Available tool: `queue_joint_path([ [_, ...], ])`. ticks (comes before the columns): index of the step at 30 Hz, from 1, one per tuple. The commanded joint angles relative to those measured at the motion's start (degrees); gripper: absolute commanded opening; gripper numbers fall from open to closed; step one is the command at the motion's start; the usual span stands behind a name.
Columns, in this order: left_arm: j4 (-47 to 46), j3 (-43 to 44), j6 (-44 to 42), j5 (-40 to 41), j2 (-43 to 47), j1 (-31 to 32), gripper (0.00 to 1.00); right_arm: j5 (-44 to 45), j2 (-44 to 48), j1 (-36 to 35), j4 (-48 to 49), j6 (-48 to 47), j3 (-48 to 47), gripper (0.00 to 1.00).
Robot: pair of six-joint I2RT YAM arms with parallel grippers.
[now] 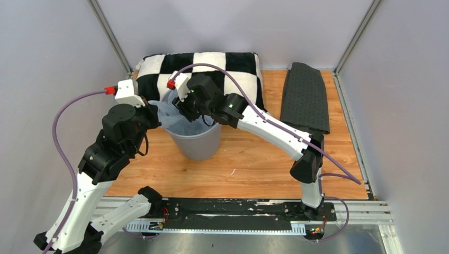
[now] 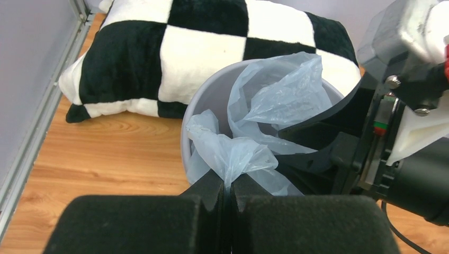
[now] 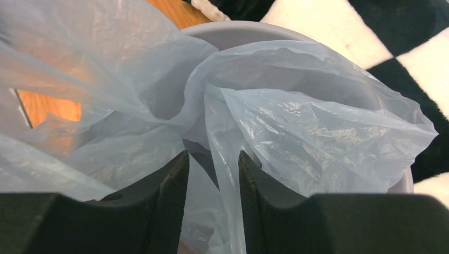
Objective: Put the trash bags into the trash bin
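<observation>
The grey trash bin (image 1: 197, 144) stands mid-table in front of the pillow. The pale blue trash bag (image 2: 275, 95) lies bunched inside it and rises over the rim (image 2: 212, 90). My left gripper (image 2: 227, 182) is at the bin's left edge, shut on a gathered fold of the bag. My right gripper (image 3: 212, 159) hangs over the bin's mouth with its jaws apart. A loose fold of the bag (image 3: 296, 121) hangs between them without being pinched. From above, both grippers meet over the bin, left (image 1: 154, 114) and right (image 1: 185, 109).
A black-and-white checkered pillow (image 1: 212, 66) lies right behind the bin, touching it. A dark grey textured mat (image 1: 304, 98) lies at the back right. Grey walls close in the left, back and right sides of the wooden table (image 1: 254, 164).
</observation>
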State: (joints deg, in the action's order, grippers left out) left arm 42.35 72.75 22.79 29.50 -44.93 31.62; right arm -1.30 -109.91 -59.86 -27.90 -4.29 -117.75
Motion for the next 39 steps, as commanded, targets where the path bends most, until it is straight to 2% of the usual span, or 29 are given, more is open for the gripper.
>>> queue_joint_path([
  [1,-0.1,-0.7,0.6,-0.7,0.6,-0.3,0.00,5.7,-1.2,-2.1,-1.0,-2.3,-3.2,0.40],
  [3,-0.1,-0.9,0.6,-0.5,0.7,-0.3,0.00,7.4,-1.5,-2.4,-1.2,-3.0,-3.4,0.33],
  [8,1.0,-0.7,0.3,0.6,1.1,-0.3,0.00,11.7,0.0,-2.5,-1.9,-3.8,-3.6,0.01],
  [9,1.5,-0.5,0.3,1.0,1.1,-0.3,0.00,12.6,0.9,-2.6,-2.1,-3.9,-3.4,0.00],
  [18,6.7,-0.4,1.0,4.3,3.2,-0.3,0.00,16.9,10.5,-2.5,-1.9,-3.3,1.0,0.00],
  [29,12.6,-0.2,1.9,5.9,4.4,-0.3,0.00,24.4,23.0,0.4,-2.1,2.8,15.3,0.00],
  [32,13.0,-1.3,2.6,5.4,5.5,-0.3,0.00,21.6,26.0,2.1,-2.2,5.8,19.2,0.00],
  [35,13.0,-2.0,3.1,4.7,5.7,-0.3,0.00,15.2,26.7,2.0,-1.8,7.6,19.6,0.00],
  [36,13.0,-2.0,3.3,4.4,5.8,-0.3,0.00,13.7,26.4,1.4,-1.8,7.7,19.0,0.02],
  [39,12.9,-2.0,3.5,3.8,5.8,-0.3,0.00,11.6,23.4,-1.0,-3.6,6.1,13.8,0.15],
])
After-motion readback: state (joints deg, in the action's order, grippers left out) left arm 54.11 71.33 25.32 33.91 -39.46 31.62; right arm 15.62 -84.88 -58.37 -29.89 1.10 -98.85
